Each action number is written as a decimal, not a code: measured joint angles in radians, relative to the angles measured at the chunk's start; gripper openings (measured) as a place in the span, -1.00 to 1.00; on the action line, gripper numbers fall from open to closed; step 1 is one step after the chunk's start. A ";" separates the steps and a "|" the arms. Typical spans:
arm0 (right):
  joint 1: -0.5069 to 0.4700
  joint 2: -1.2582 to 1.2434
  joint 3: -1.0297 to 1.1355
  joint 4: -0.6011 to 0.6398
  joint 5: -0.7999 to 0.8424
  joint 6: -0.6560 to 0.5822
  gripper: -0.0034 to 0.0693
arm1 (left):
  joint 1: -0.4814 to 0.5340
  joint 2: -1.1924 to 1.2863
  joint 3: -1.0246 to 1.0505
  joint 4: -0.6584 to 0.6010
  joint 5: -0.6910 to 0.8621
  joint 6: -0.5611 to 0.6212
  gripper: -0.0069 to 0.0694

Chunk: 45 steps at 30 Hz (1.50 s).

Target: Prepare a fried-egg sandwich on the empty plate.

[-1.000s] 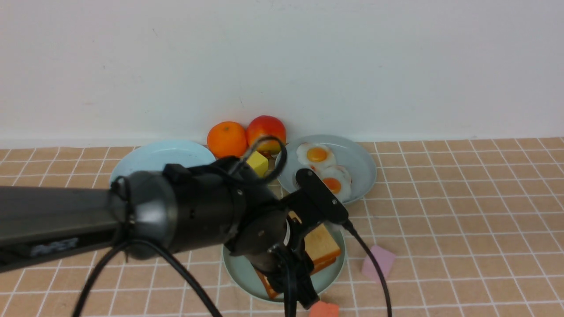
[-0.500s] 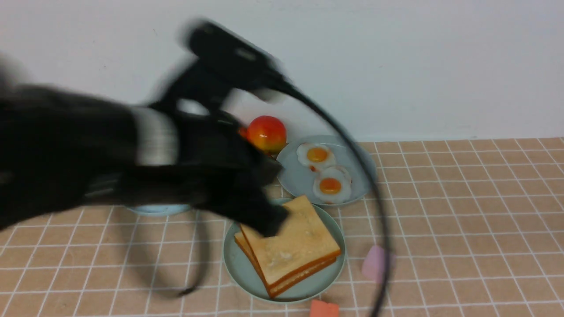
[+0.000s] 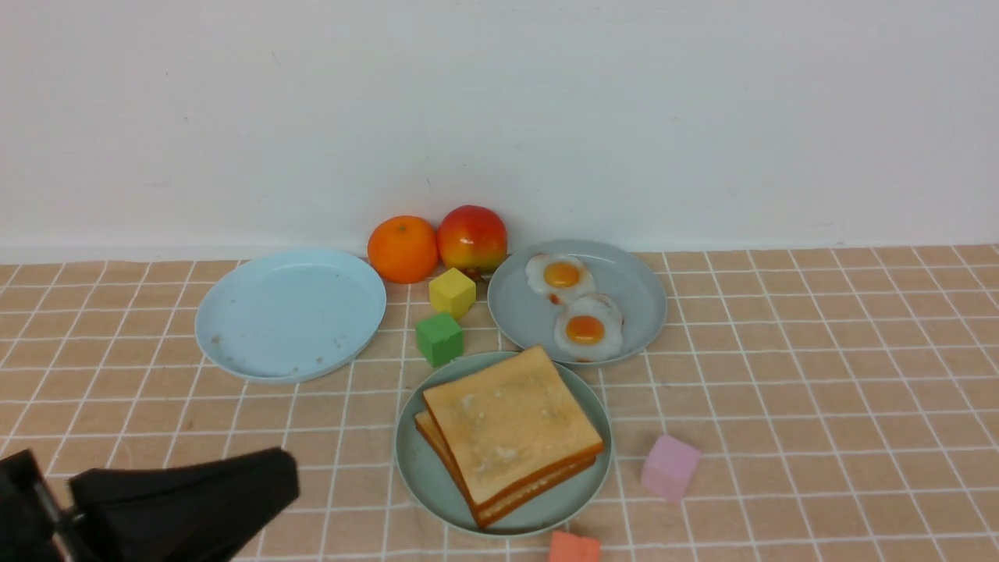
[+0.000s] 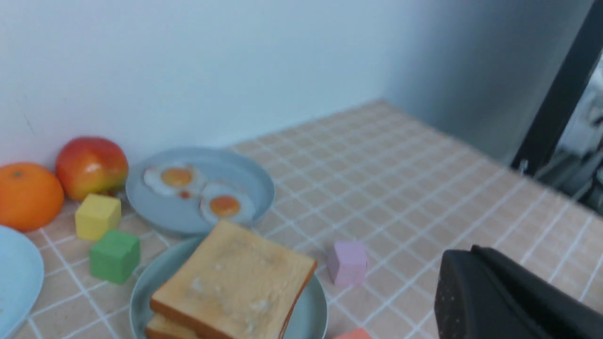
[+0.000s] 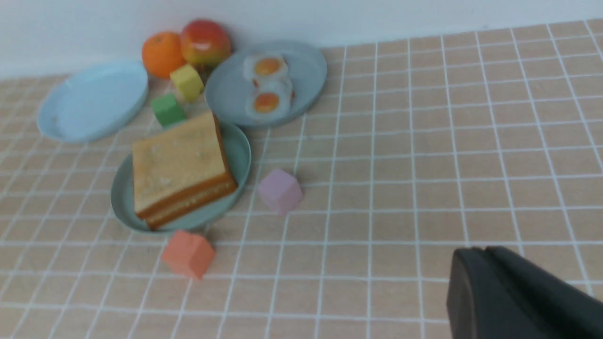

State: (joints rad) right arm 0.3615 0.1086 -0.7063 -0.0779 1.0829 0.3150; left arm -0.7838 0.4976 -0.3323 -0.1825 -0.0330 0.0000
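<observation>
Golden toast slices (image 3: 511,425) sit stacked on the mint-green plate (image 3: 414,476), any egg between them hidden, so assembly looks finished; left gripper (image 3: 285,476) and right gripper (image 5: 476,263), both closed and empty, need only park clear.

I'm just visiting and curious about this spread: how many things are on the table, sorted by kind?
Plates: 3
Toast slices: 2
Eggs in view: 2
Fruit: 2
Cubes: 4
Total: 13
</observation>
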 joint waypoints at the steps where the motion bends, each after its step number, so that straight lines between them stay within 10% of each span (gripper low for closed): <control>1: 0.000 -0.008 0.017 0.000 -0.018 0.009 -0.82 | 0.000 -0.005 0.011 -0.006 -0.016 0.000 -0.85; 17: 0.000 -0.027 0.448 -0.019 -0.681 0.153 -0.80 | 0.000 -0.009 0.042 -0.018 -0.023 0.000 -0.85; 28: -0.004 -0.029 0.617 -0.076 -0.703 0.155 -0.78 | 0.000 -0.009 0.043 -0.018 -0.022 0.000 -0.85; 45: -0.274 -0.118 0.732 -0.075 -0.759 -0.041 -0.95 | 0.000 -0.008 0.043 -0.017 -0.019 0.000 -0.85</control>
State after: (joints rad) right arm 0.0871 -0.0099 0.0253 -0.1532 0.3244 0.2738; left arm -0.7838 0.4896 -0.2892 -0.1992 -0.0524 0.0000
